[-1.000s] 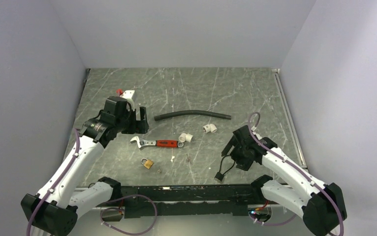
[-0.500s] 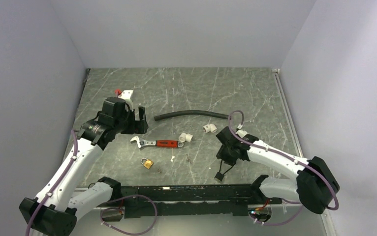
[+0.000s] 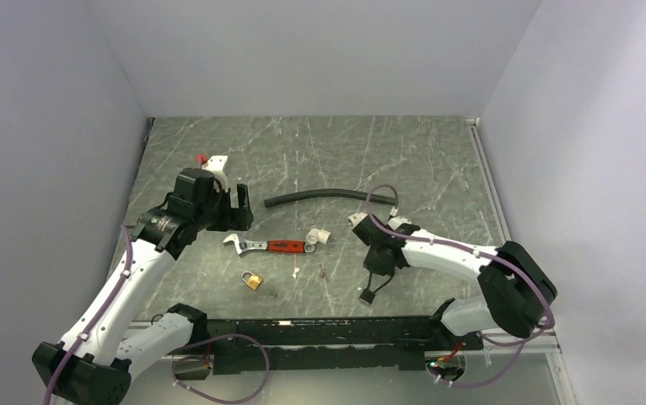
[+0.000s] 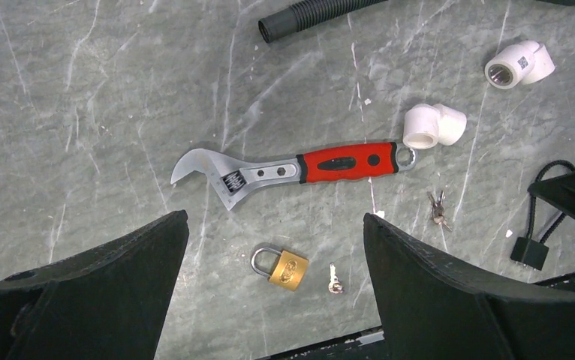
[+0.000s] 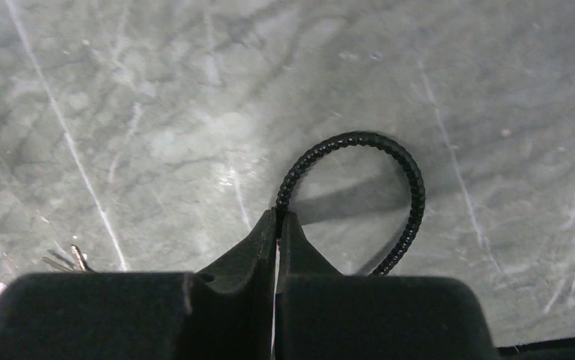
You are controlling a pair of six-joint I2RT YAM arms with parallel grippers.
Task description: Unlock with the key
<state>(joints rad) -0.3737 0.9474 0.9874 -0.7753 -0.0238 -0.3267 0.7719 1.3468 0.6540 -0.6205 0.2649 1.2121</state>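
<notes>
Walls close the grey marbled table (image 3: 320, 143) on the left, far and right sides, and a black rail (image 3: 320, 331) runs along the near edge. Most of the far half of the tabletop is open.

The key (image 4: 334, 279) lies flat near the rail, just right of the brass padlock (image 4: 288, 268) and not touching it. The left wrist view shows bare surface on all sides of it. A red-handled adjustable wrench (image 4: 299, 169) lies just beyond the padlock. A small bunch of keys (image 4: 438, 208) lies to the right of the wrench, with two white pipe elbows (image 4: 435, 125) further off. A black corrugated hose (image 3: 330, 197) crosses the middle of the table.

The left gripper (image 3: 239, 209) hangs above the table, left of the wrench. Its fingers (image 4: 119, 289) are spread wide and hold nothing.

The right gripper (image 5: 278, 221) is pinched tight on a thin black cord (image 5: 389, 172). The cord loops out past the fingertips, and its small black end block (image 3: 366, 297) lies on the table close to the rail. This gripper is right of the bunch of keys and well apart from the key.
</notes>
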